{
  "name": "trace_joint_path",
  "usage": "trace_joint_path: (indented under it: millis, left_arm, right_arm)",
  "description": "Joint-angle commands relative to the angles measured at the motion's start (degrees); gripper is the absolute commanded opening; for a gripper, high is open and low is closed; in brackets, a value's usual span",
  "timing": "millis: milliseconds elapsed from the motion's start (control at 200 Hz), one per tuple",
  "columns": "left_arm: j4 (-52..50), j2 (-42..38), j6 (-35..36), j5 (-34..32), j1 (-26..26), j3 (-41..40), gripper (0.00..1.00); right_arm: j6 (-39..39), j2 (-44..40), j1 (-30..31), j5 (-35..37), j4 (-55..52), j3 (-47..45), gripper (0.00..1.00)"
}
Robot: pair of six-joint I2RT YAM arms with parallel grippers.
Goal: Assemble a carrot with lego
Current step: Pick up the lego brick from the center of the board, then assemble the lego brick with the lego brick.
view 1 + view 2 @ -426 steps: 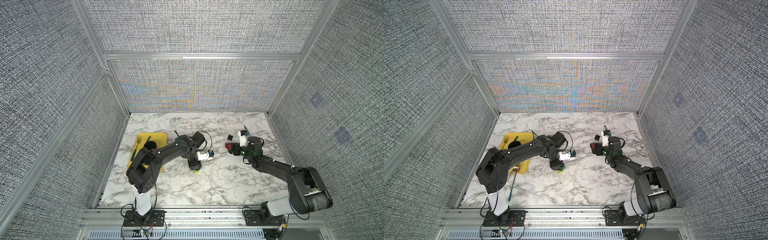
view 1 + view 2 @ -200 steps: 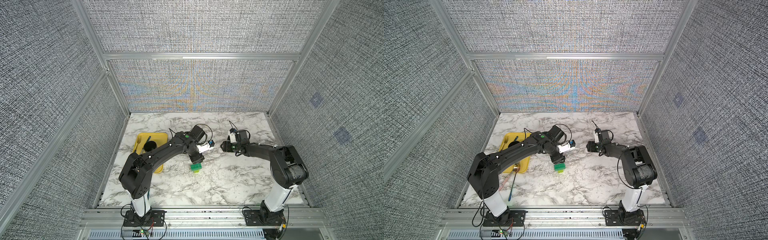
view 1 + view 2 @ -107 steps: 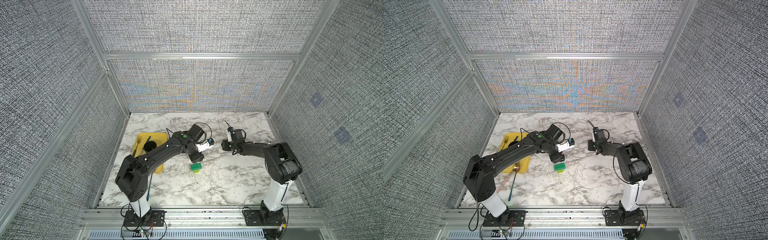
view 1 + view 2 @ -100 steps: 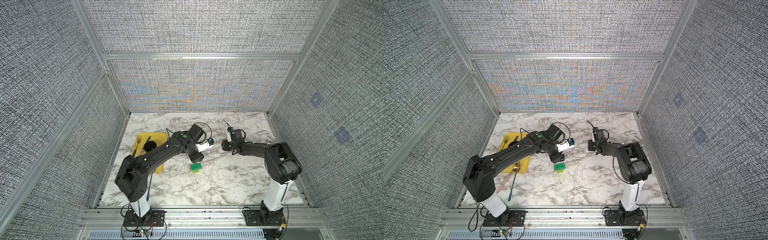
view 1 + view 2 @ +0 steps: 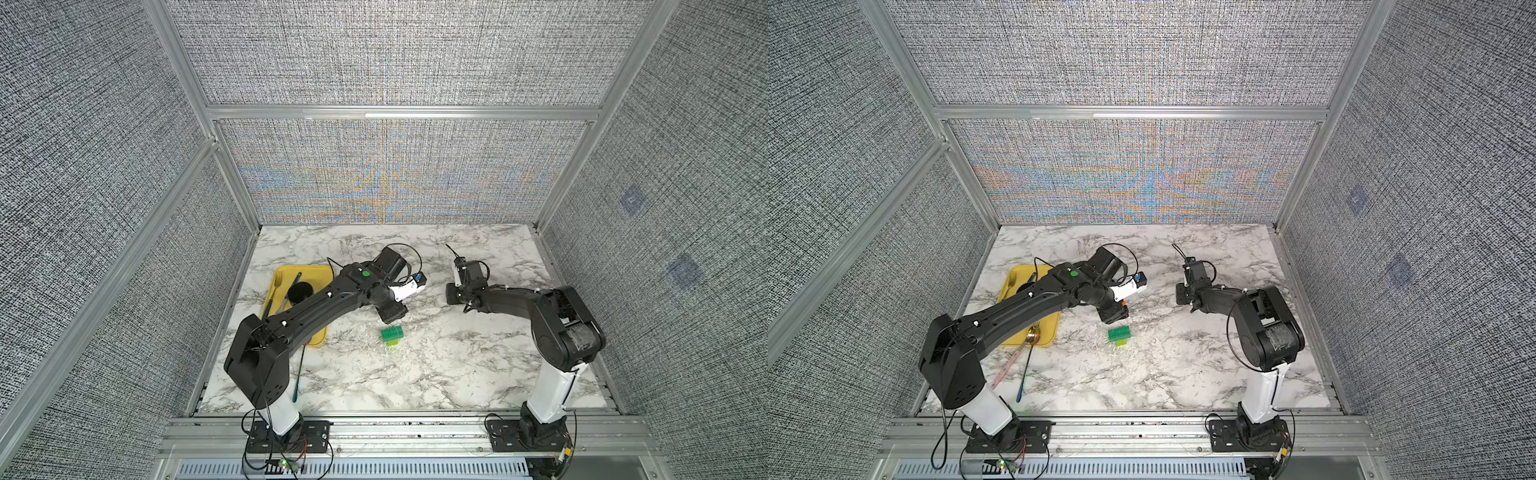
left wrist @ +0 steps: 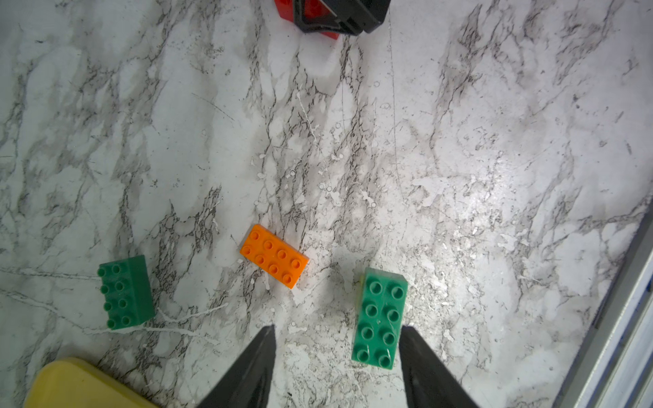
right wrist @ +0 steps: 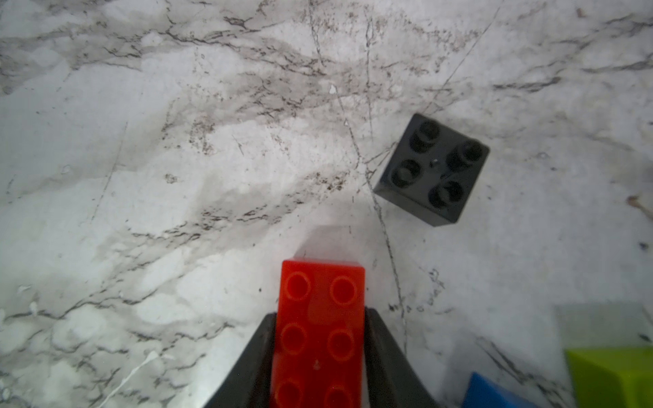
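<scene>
The carrot stands as a dark green brick on a lime one [image 5: 392, 335] [image 5: 1119, 333] at mid-table. In the left wrist view this stack [image 6: 380, 316] lies close to one fingertip of my open left gripper [image 6: 336, 330], which hovers just behind it [image 5: 391, 313]. More loose lego lies there: an orange brick [image 6: 274, 256] and a second dark green brick [image 6: 123, 293]. My right gripper [image 7: 319, 314] is closing on a red brick [image 7: 323, 282], low over the table [image 5: 454, 293]. A black square brick [image 7: 433, 169], a blue one [image 7: 494, 392] and a lime one [image 7: 615, 378] lie beside it.
A yellow tray [image 5: 307, 269] at the left holds a black cup [image 5: 300, 292] and cutlery, partly under my left arm. A gold spoon [image 5: 1032, 332], a blue-handled utensil [image 5: 1022, 380] and a pink one [image 5: 1004, 370] stick out over the tray's front edge onto the marble.
My right jaws are closing onto the red brick after the arm came down. My left gripper has let go of the green-on-lime stack and risen off it.
</scene>
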Motion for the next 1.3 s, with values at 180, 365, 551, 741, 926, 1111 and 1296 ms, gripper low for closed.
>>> trace_joint_path:
  millis: [180, 365, 551, 741, 926, 1111, 1296]
  left_arm:
    - [6.13, -5.00, -8.66, -4.06, 2.40, -3.29, 0.60]
    - [8.24, -11.80, -21.74, -3.10, 10.60, -7.04, 0.60]
    - [7.29, -19.68, -28.84, -3.40, 16.78, -10.87, 0.62]
    - [4.73, -27.35, -29.60, -7.17, 20.34, -14.09, 0.65]
    - [4.67, -31.56, -29.20, -9.91, 22.45, -17.24, 0.66]
    - [5.18, -32.75, -28.42, -11.15, 22.93, -18.42, 0.67]
    - [5.62, -32.26, -28.03, -10.80, 22.96, -18.86, 0.67]
  right_arm:
    - [-6.02, -9.70, 2.18, -3.70, 1.85, -4.10, 0.25]
    - [-22.95, -19.54, 9.14, -17.47, 0.93, -5.93, 0.21]
    - [-41.10, -23.30, 16.05, -31.53, -4.34, -4.86, 0.22]
    - [-55.17, -17.73, 19.32, -34.81, -14.92, 2.95, 0.22]
    - [-61.82, -11.42, 22.30, -34.00, -21.14, 9.50, 0.21]
    - [-65.23, -7.53, 23.64, -33.46, -26.14, 13.33, 0.21]
    - [-66.92, -5.42, 23.64, -32.65, -29.42, 14.79, 0.21]
